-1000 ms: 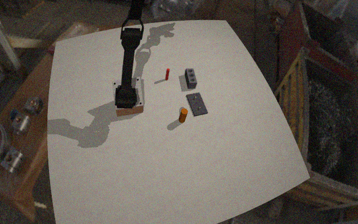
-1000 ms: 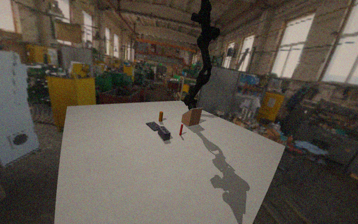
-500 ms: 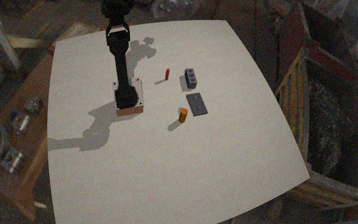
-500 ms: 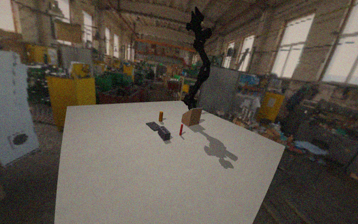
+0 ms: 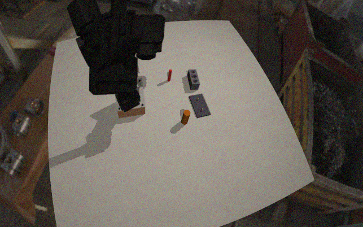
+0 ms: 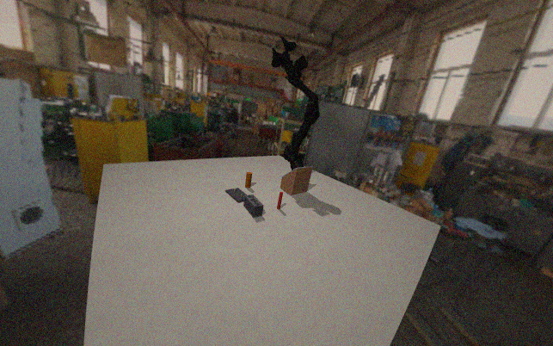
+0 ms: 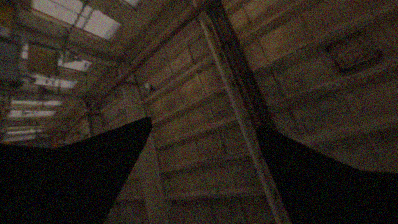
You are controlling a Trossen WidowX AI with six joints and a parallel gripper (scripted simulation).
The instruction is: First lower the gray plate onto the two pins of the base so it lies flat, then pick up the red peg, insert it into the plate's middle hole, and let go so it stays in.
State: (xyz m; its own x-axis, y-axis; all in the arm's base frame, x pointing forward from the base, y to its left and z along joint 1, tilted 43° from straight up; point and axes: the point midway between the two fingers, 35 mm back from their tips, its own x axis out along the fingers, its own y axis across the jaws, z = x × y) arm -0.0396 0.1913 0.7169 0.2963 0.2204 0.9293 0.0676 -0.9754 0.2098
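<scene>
The gray plate [image 5: 195, 86] [image 6: 254, 209], a thick bar with three holes on top, rests on the table beside the base, not on it. The dark, flat base [image 5: 199, 105] [image 6: 235, 194] lies on the table with its two pins bare. The red peg [image 5: 170, 75] [image 6: 279, 200] stands upright on the table, apart from the plate. My gripper [image 7: 204, 126] is open and empty in the wrist view. The arm is raised high above the table, far from all these parts. The fingers cannot be made out clearly in the top and exterior views.
An orange cylinder [image 5: 186, 117] [image 6: 248, 180] stands upright near the base. The arm rises from a brown mounting block [image 5: 132, 112] [image 6: 298, 182] at one side of the white table [image 5: 183, 169] [image 6: 244, 275]. In the top view the arm covers part of the table's far left.
</scene>
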